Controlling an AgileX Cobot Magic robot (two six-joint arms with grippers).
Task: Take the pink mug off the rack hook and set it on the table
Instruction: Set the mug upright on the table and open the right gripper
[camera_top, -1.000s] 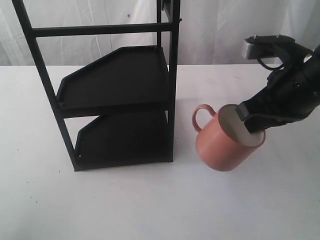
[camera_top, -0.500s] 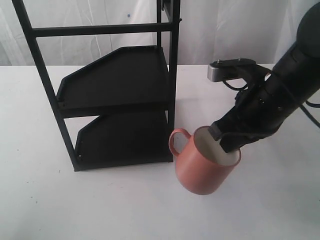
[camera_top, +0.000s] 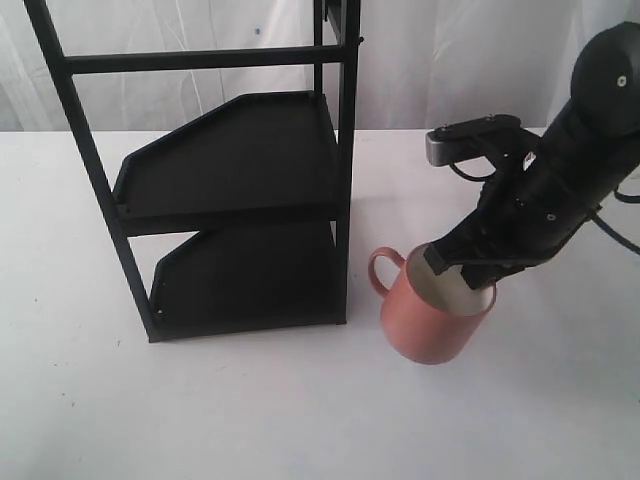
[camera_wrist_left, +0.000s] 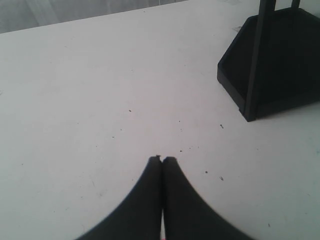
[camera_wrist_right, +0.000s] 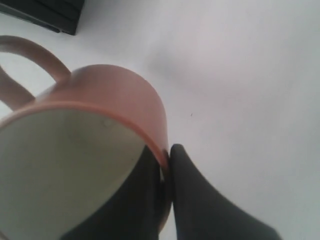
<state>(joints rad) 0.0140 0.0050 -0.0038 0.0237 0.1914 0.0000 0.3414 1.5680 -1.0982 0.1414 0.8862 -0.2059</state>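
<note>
Pink mug (camera_top: 430, 325), off the hook, tilted low at the table (camera_top: 300, 420) middle beside the rack (camera_top: 240, 160), clear of the far edge, rim pinched in my right gripper (camera_top: 462, 283): setting-down step, next likely needs levelling, seating, release; left gripper (camera_wrist_left: 162, 160) pressed together.

Left fingers (camera_wrist_left: 142, 200) pressed together, right arm (camera_top: 560, 170) angled downward, right fingers (camera_wrist_right: 200, 200) clamping pink mug (camera_top: 425, 325) wall

A white curtain (camera_top: 450, 60) hangs in soft folds across the whole back, with pale light glowing through it and a small dark speck near its top. In front spreads a wide white table (camera_top: 230, 410), faintly scuffed and dotted with tiny dark specks. On it stands a tall black rack (camera_top: 346, 200) of thin posts, with a crossbar (camera_top: 200, 60) high up and two flat shelves, the upper shelf (camera_top: 240, 150) above the lower shelf (camera_top: 250, 275). Shadows on the tabletop are soft and weak.
</note>
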